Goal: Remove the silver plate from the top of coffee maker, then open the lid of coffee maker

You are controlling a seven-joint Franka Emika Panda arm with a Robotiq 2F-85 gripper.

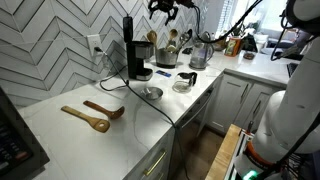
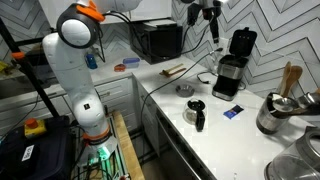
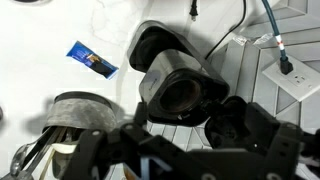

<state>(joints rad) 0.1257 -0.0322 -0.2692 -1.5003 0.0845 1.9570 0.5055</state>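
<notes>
You are looking at a white kitchen counter [image 1: 60,135] running along a herringbone tile wall. In an exterior view, the white robot arm [image 2: 72,70] with an orange cap is standing at the counter's edge and reaching up out of the picture.

The coffee maker [image 1: 136,58] is sitting at the back of the counter against the tiles, and it is showing in both exterior views [image 2: 231,70]. Its lid [image 2: 243,42] is standing raised, tilted up and back from the body. In the wrist view you are looking straight down into the coffee maker's open top [image 3: 172,88], with its black power cord [image 3: 262,28] lying loose on the counter.

The gripper [image 1: 165,8] is hanging in the air above the coffee maker, touching nothing. In the wrist view its dark fingers [image 3: 100,150] are lying blurred along the bottom edge, spread apart and holding nothing.

A glass carafe [image 2: 196,113] with a black handle is standing near the front of the counter.

The silver plate [image 1: 152,92] is lying flat on the counter in front of the coffee maker, well clear of its top. In an exterior view the silver plate [image 2: 185,90] is sitting to the left of the carafe.

A small blue packet [image 2: 232,112] is lying on the counter near the coffee maker's base.
</notes>
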